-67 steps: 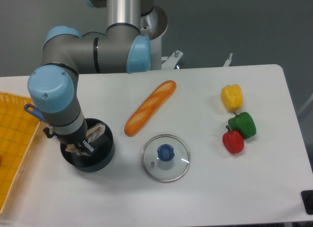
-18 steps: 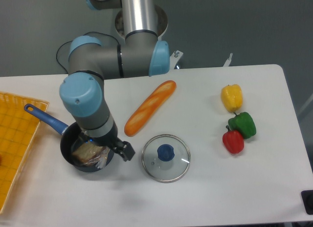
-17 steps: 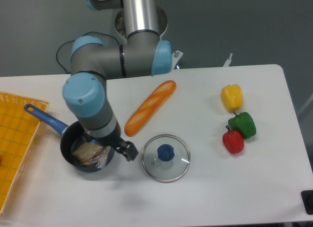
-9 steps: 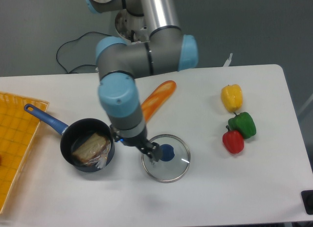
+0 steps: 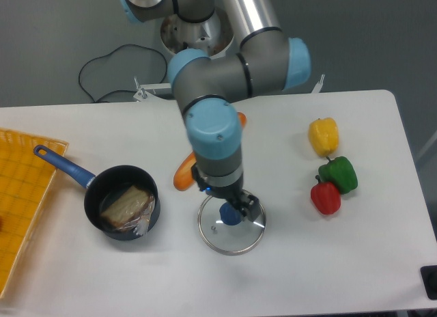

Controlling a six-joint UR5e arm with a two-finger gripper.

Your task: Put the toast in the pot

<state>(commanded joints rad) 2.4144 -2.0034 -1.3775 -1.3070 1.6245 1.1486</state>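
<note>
A: Where is the flat tan-brown slice of toast [image 5: 125, 205]?

B: Lying inside the small round dark pot with the long blue handle [image 5: 120, 212], toward the left edge of the white surface [image 5: 355, 262]. Judging by that, the placing looks done.

A: And the tool [image 5: 240, 209]?

B: Over the round glass lid with the blue knob [image 5: 231, 221], near the middle of the white surface, well apart from the pot. It carries nothing visible; whether its fingers are apart or together, I cannot tell.
</note>
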